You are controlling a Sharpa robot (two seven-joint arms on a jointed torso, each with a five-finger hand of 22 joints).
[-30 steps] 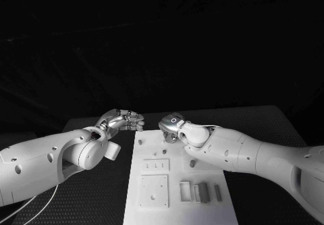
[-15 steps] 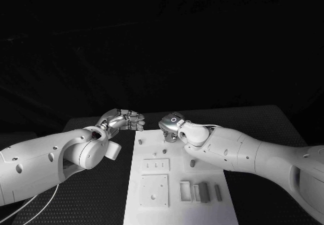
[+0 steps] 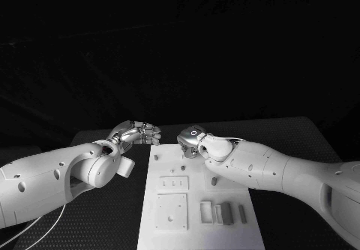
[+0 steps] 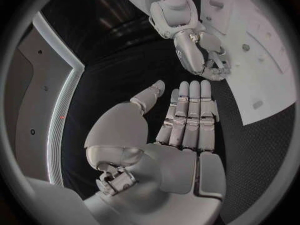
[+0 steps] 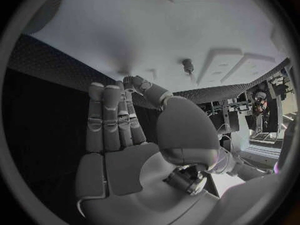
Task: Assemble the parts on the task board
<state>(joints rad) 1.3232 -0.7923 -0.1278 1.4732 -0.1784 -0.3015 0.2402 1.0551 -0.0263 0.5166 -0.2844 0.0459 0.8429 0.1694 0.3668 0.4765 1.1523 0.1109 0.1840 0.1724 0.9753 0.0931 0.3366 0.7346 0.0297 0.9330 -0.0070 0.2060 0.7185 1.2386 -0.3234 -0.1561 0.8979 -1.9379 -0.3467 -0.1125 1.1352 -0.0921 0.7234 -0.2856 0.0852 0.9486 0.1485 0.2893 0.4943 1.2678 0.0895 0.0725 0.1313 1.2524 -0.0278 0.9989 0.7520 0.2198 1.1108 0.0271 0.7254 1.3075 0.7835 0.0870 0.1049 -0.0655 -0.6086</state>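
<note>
Both robot hands at the far end of the task board [image 3: 196, 208].
Left robot hand [image 3: 139, 134] hovers over the worktop [image 3: 112, 208] beside the board, flat, empty. Right robot hand [image 3: 191, 141] reaches down onto the board's far end; grip undetermined. Grey parts [image 3: 225, 213] lie near the board's near end.

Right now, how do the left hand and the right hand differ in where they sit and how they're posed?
The left hand sits over the black table just off the task board's far left corner; the right hand is over the board's far end. In the wrist views the left hand's fingers are straight and together, but the right hand's fingers are bent, with the thumb at a fingertip. Both hold nothing.
</note>
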